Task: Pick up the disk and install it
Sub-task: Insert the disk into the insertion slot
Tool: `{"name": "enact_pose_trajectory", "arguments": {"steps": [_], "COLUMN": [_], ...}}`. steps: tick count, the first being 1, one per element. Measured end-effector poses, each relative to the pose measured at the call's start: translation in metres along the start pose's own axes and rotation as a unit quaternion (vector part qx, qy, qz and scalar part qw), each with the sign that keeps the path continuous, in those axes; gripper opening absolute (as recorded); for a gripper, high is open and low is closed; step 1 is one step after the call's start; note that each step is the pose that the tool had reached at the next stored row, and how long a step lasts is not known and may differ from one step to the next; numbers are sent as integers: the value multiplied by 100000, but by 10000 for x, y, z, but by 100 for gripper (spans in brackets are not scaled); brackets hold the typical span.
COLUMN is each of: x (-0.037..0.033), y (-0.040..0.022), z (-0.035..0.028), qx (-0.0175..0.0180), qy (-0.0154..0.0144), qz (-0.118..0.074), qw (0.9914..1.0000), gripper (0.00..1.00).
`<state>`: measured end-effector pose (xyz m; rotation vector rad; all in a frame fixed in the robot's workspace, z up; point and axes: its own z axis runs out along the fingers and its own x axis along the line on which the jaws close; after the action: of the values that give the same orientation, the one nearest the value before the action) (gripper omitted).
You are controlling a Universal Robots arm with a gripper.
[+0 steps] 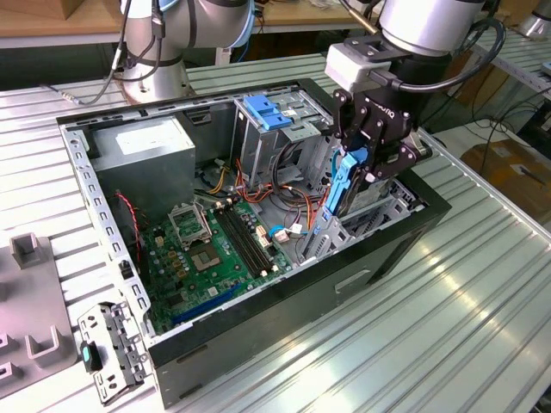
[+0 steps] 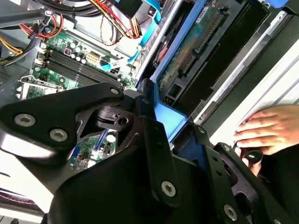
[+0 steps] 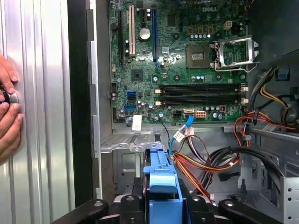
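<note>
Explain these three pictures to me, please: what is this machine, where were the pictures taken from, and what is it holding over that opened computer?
It is a robot arm with a grasping hand. The exterior view comes from a camera off the arm; both wrist views come from cameras riding on it. On the ribbed metal table lies an open computer case, its green motherboard showing. The hand is shut on the disk, a drive in a blue carrier, held on edge at the case's drive bay. In both wrist views a person's hand shows on the table beside the case.
</note>
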<state>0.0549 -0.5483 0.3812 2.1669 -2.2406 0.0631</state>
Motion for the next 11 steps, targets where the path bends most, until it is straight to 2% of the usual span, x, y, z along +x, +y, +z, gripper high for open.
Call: {"name": "enact_pose_trajectory", "arguments": {"steps": [4, 5, 7, 8, 11], "x": [0, 0, 0, -1, -1], "y": [0, 0, 0, 0, 0], "z": [0, 1, 1, 7, 25], "qx": [2, 1, 1, 0, 1], "qy": [-1, -5, 2, -1, -3], "qz": [4, -1, -2, 1, -1], "qw": [100000, 100000, 100000, 100000, 100000], "gripper": [38, 44, 44, 51, 51]}}
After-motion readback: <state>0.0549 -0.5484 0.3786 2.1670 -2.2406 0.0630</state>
